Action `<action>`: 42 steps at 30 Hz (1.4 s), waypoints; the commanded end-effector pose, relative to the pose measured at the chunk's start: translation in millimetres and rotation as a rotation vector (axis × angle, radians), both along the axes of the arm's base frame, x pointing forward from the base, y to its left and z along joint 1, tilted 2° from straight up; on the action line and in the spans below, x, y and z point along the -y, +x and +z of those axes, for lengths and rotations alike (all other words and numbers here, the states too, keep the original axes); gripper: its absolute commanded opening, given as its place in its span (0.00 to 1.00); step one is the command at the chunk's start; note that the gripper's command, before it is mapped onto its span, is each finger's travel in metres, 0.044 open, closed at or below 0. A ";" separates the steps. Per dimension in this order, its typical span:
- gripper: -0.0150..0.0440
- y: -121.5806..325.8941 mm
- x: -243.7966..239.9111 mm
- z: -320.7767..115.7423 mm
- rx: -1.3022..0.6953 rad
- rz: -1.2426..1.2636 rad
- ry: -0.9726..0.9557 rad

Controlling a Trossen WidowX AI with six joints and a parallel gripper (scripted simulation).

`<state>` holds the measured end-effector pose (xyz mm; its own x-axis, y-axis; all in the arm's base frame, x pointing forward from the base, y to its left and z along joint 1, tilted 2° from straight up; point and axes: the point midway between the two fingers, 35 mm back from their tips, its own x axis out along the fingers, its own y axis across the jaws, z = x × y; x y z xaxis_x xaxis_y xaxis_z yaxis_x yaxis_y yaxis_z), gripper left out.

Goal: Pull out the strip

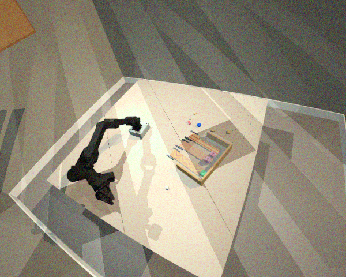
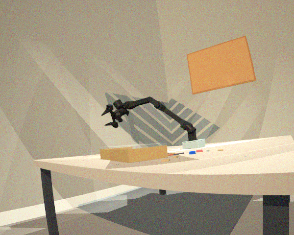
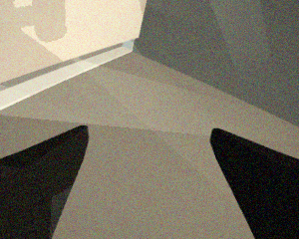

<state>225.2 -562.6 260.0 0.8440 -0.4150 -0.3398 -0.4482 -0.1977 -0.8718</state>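
A wooden-walled tray holds several flat strips. One strip has a zigzag pattern, a red-brown one lies beside it, and an orange one lies further back. Dark rods stick out at their left ends. Two pink cubes with dark marks, one behind the other, sit near the tray's right wall. The marks are too small to read, and I cannot tell which strip is under which cube. My gripper is open and empty, high above the table, away from the tray.
A green piece is in the tray's front corner. A small white cube lies in front of the tray. A blue piece and a red piece lie behind it. A pale box surrounds the arm's base.
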 end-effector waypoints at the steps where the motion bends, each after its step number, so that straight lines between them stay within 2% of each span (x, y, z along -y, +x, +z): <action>1: 0.93 2.6 -1.9 0.5 0.002 -0.001 0.009; 9: 0.93 91.7 -90.4 15.1 0.085 -0.075 0.350; 14: 0.93 137.3 -173.3 18.1 0.138 -0.151 0.604; 19: 0.93 160.1 -261.0 12.9 0.187 -0.244 0.849; 26: 0.93 155.4 -376.9 -8.9 0.257 -0.392 1.169; 33: 0.93 118.3 -470.5 -47.0 0.338 -0.554 1.468; 37: 0.93 90.3 -508.9 -74.0 0.387 -0.642 1.625; 42: 0.93 85.3 -514.5 -79.0 0.396 -0.657 1.651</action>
<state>313.2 -49.2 179.5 0.8171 -0.1499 -0.5567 0.1490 0.9877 -0.0473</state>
